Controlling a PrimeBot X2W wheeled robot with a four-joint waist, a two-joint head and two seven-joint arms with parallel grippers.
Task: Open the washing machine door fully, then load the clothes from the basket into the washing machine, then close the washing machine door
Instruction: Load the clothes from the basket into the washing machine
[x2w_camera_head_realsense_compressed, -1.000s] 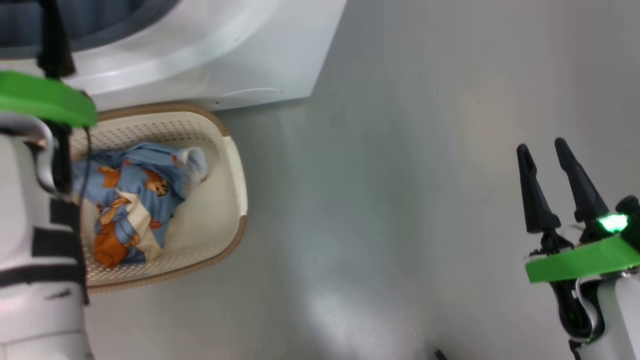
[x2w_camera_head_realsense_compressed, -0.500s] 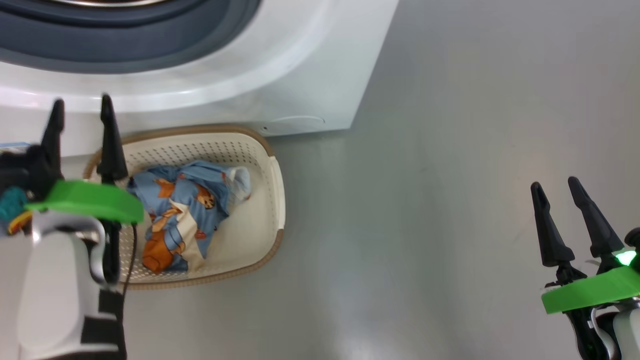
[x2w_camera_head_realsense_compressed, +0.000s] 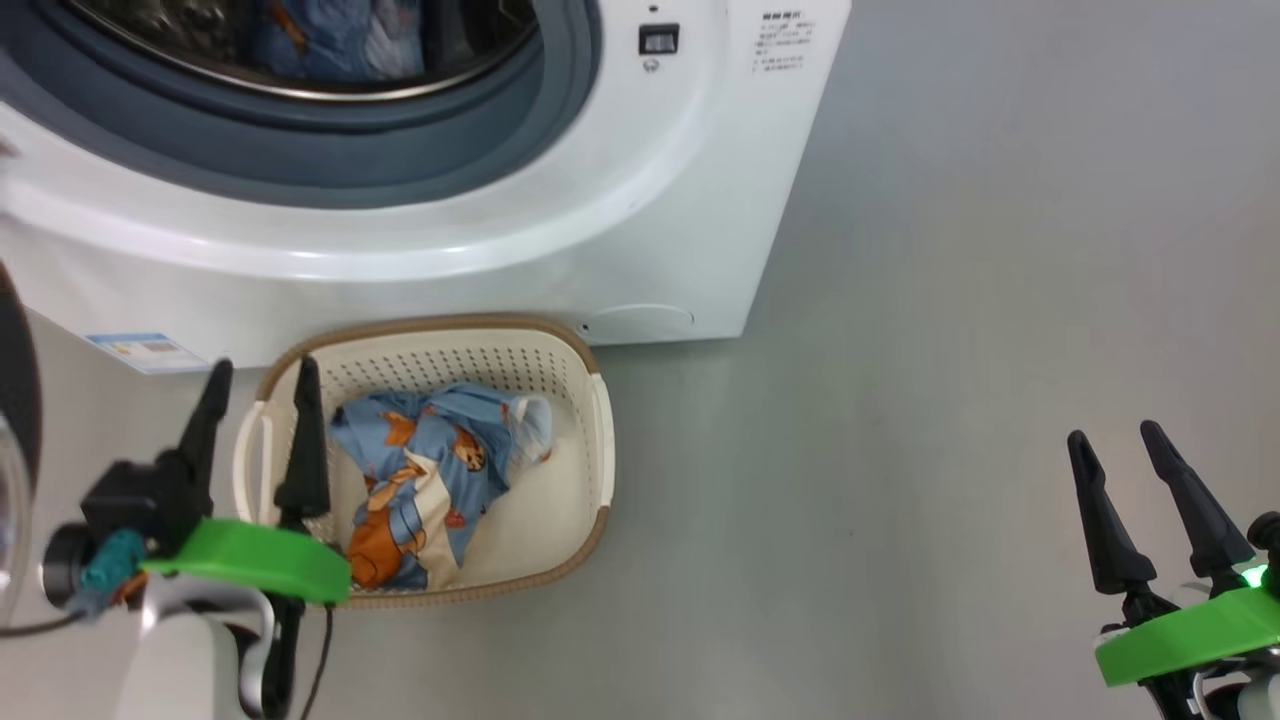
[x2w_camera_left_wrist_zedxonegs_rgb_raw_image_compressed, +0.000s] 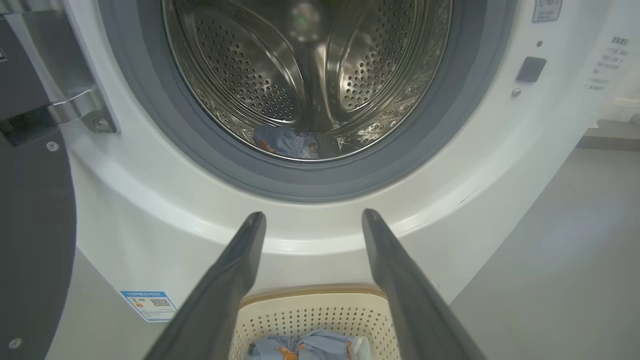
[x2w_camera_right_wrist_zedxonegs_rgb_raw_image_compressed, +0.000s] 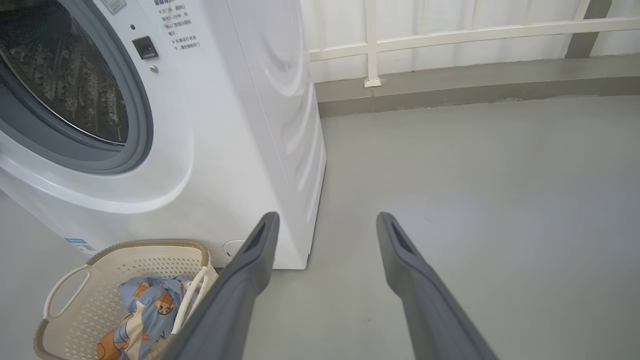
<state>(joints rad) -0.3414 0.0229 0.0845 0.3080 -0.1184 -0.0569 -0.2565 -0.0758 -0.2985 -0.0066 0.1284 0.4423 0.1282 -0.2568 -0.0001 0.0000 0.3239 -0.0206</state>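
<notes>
Clothes (x2w_camera_head_realsense_compressed: 425, 480) lie crumpled in the perforated plastic basket (x2w_camera_head_realsense_compressed: 592, 440) below the round steel drum (x2w_camera_left_wrist_zedxonegs_rgb_raw_image_compressed: 310, 75); your left gripper (x2w_camera_head_realsense_compressed: 262, 364) and right gripper (x2w_camera_head_realsense_compressed: 1112, 432) gape empty.

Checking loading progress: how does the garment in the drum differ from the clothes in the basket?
The garment lies inside the drum of the washing machine, behind the grey seal; the clothes lie in the basket on the floor before it. Little of the garment shows, a small bunch; the clothes form a wide crumpled heap with cream and orange patches. Both are light blue with orange print.
</notes>
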